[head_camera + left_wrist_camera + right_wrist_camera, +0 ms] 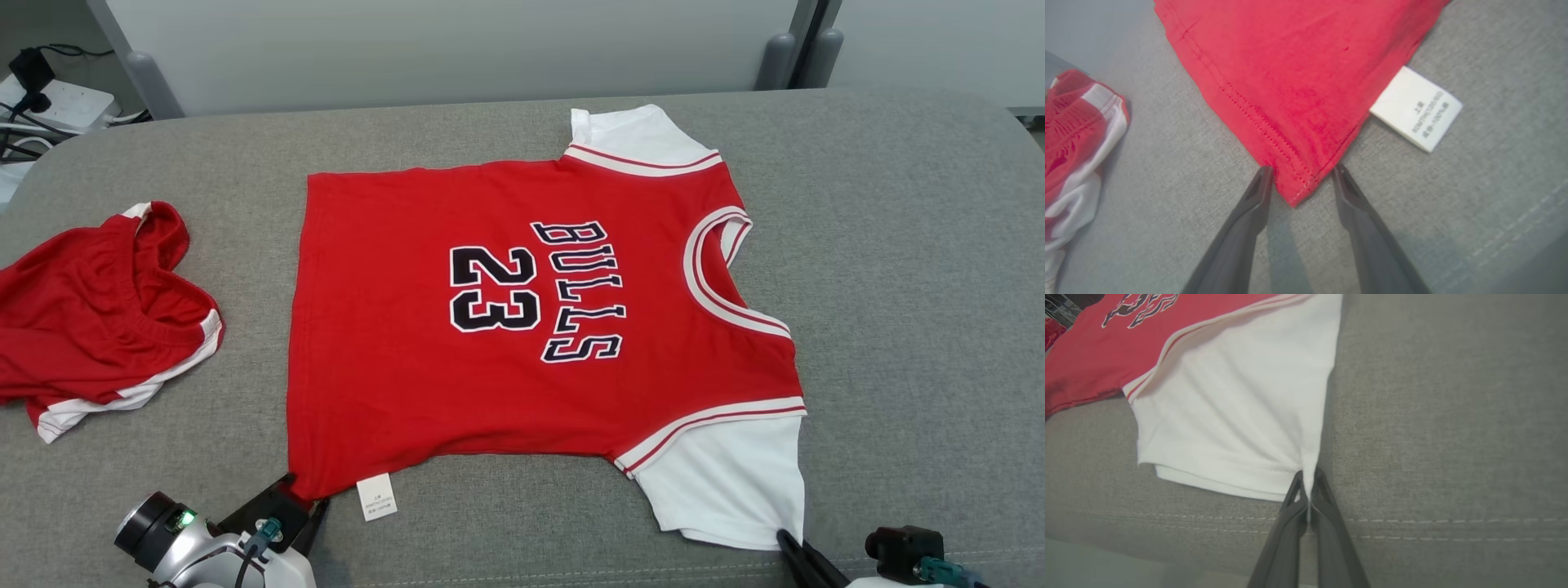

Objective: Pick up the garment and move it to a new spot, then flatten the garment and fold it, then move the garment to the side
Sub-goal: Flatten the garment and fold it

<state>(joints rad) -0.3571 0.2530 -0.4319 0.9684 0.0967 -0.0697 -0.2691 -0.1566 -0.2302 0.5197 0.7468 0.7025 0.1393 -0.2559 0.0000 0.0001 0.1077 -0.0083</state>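
Note:
The garment is a red jersey with white sleeves and "BULLS 23" in black, spread flat on the grey cushioned surface. My left gripper is at its near left hem corner. In the left wrist view that gripper stands open, and the red corner lies loose between its fingers. My right gripper is at the near right sleeve. In the right wrist view it is shut on the corner of the white sleeve, which is drawn to a point at the jaws.
A second red garment with white trim lies crumpled at the left, also in the left wrist view. A white care label sticks out from the jersey's near hem. Cables and a power strip sit beyond the back left corner.

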